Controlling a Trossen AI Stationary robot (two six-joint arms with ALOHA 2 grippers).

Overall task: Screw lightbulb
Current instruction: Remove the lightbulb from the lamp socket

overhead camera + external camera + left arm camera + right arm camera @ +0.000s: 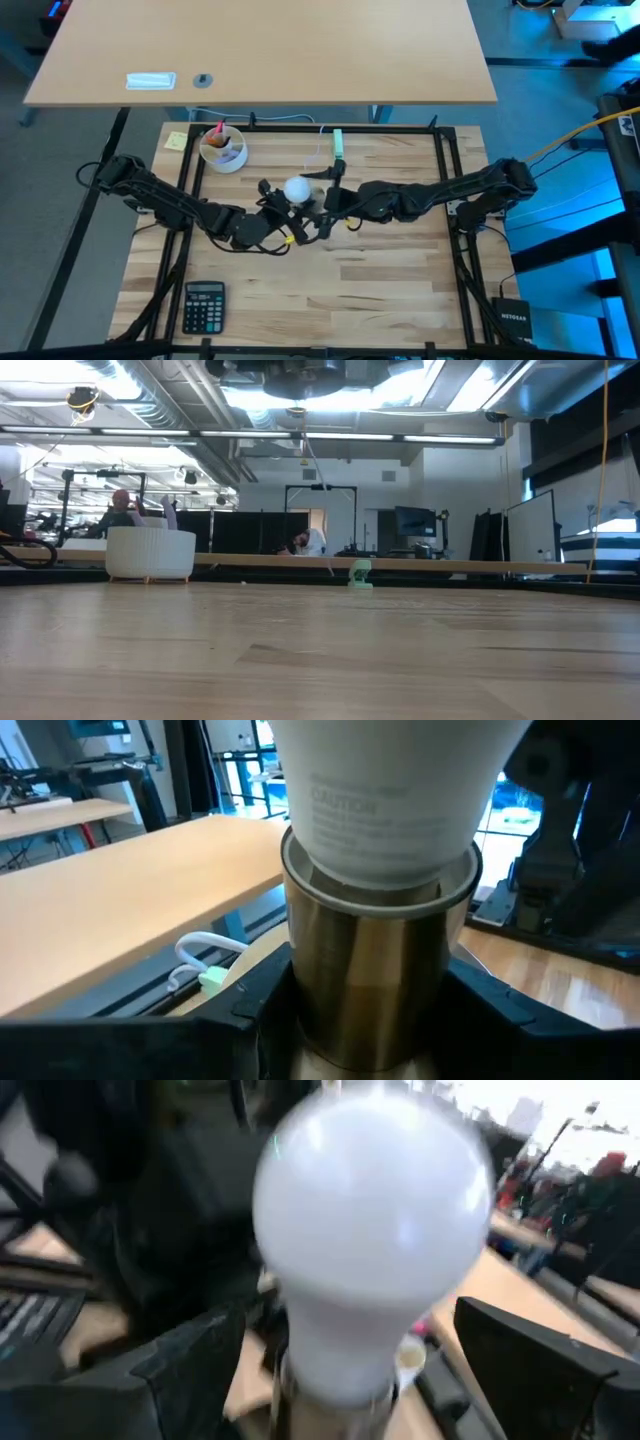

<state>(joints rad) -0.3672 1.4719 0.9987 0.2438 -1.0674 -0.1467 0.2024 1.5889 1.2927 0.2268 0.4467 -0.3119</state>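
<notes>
The white lightbulb (296, 188) is held up over the middle of the table, its neck (385, 810) seated in a shiny metal socket (370, 970). My left gripper (370, 1010) comes in from the left and is shut on that socket. My right gripper (350, 1345) comes from the right and is open. Its two dark fingers (190, 1365) stand on either side of the lightbulb (370, 1230) near the neck, and I see no touch. In the low view both arms show only as a dark shape (295, 375) at the top. My left gripper pinches the socket's round wall (305, 995) between its two fingers (245, 1015), one on each side. The fingers come in about level from the table's left and lie across the socket. The socket stands upright, clear of the table, with the bulb on top.
A white bowl (222, 148) with pink contents and a yellow note (177, 140) sit at the far left. A green-and-white piece with a white cord (338, 143) lies at the far middle. A calculator (204, 305) lies near left, a black box (512, 320) near right.
</notes>
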